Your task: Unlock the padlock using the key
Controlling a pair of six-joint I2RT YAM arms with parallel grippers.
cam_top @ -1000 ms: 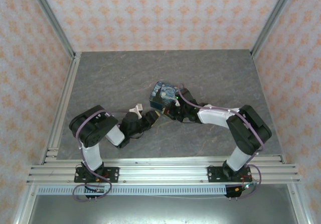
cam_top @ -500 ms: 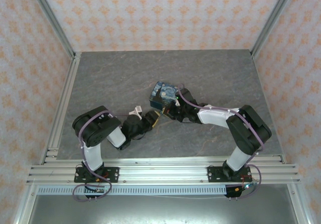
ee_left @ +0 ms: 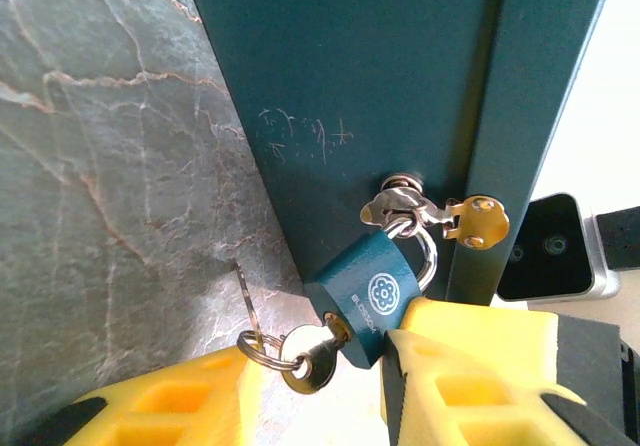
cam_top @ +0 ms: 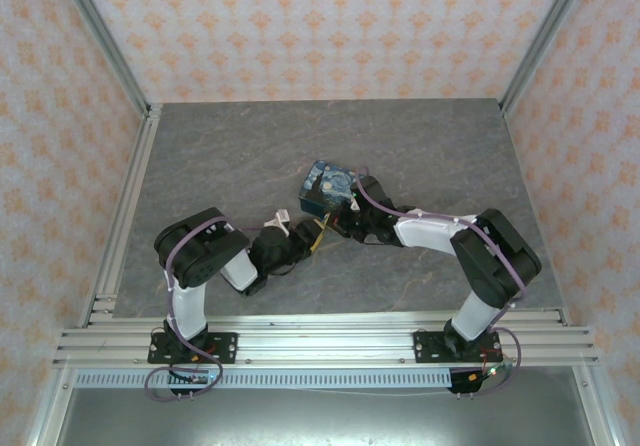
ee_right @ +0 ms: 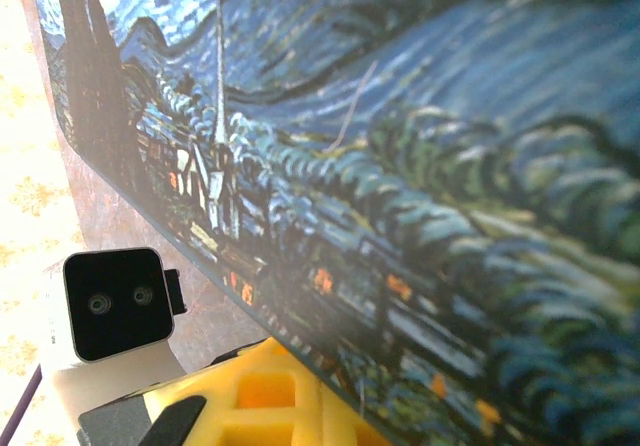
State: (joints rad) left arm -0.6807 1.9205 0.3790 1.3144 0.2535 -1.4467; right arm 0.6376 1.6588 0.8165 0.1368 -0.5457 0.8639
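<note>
We have bare worktop [cam_top: 430, 146] open behind the box [cam_top: 324, 186] and out to the side walls [cam_top: 60, 116]. At the box's near face room is tight. The left gripper [cam_top: 306, 234] and right gripper [cam_top: 343, 214] crowd close together there, with the padlock [ee_left: 365, 301] hanging in the way.

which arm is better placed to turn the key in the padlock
Left, most likely. The left fingers flank the key, which sits in the padlock hanging on the box; the right fingers hold the padlock's body.

Blue padlock [ee_left: 372, 296] hangs tilted, shackle closed through hasp; key [ee_left: 318, 359] seated in keyhole, ring attached.
</note>
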